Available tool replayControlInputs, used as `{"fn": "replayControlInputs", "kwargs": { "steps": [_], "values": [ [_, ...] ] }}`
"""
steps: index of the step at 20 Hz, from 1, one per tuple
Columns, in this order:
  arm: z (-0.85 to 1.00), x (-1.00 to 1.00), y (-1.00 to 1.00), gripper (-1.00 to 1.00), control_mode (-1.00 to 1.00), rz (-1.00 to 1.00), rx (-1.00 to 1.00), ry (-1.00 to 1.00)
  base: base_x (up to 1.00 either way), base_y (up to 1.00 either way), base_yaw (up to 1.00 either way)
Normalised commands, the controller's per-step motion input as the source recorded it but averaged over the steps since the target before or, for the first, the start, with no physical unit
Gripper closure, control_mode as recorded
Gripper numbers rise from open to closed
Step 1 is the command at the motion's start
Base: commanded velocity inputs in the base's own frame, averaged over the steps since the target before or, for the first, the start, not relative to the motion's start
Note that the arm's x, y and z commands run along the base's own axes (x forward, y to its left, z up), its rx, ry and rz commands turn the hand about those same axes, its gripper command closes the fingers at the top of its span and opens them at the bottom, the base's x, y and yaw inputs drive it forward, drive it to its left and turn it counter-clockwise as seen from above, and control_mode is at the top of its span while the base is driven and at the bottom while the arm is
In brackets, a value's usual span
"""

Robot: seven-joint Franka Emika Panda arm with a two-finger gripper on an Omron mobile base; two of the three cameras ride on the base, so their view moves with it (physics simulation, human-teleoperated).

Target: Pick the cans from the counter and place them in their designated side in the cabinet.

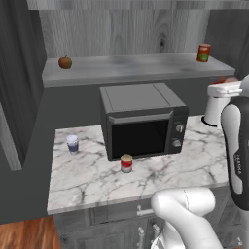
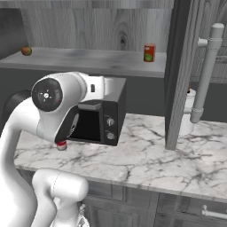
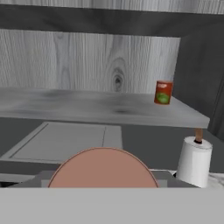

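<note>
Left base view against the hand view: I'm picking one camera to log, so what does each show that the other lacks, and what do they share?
The left base view brings the apple at the left end of the cabinet, the red-and-white can on the counter before the microwave, and the blue-banded cup. The hand view brings a close salmon-coloured rounded shape I cannot identify. Shared: the orange-red can upright at the cabinet's right end, the microwave's top, the paper towel roll.

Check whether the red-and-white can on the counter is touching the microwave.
Apart. In the left base view, the red-and-white can stands in front of the microwave, with a strip of counter between them.
</note>
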Motion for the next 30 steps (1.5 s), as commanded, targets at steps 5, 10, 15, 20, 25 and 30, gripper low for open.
{"fn": "replayControlInputs", "kwargs": {
  "steps": [5,10,15,20,25,30],
  "values": [
    [0.24,0.01,0.06,1.0,-1.0,0.0,-0.02,-0.11,0.0,0.0,0.0],
    [0.2,0.07,0.04,1.0,-1.0,0.0,-0.02,-0.06,0.0,0.0,0.0],
    [0.23,0.1,0.06,1.0,-1.0,0.0,-0.01,-0.02,0.0,0.0,0.0],
    [0.15,0.07,0.03,1.0,-1.0,0.0,-0.03,0.0,0.0,0.0,0.0],
    [0.05,0.21,0.01,1.0,-1.0,0.0,-0.03,0.0,0.0,0.0,0.0],
    [0.03,0.2,0.0,1.0,-1.0,0.0,-0.03,0.0,0.0,0.0,0.0]
  ]
}}
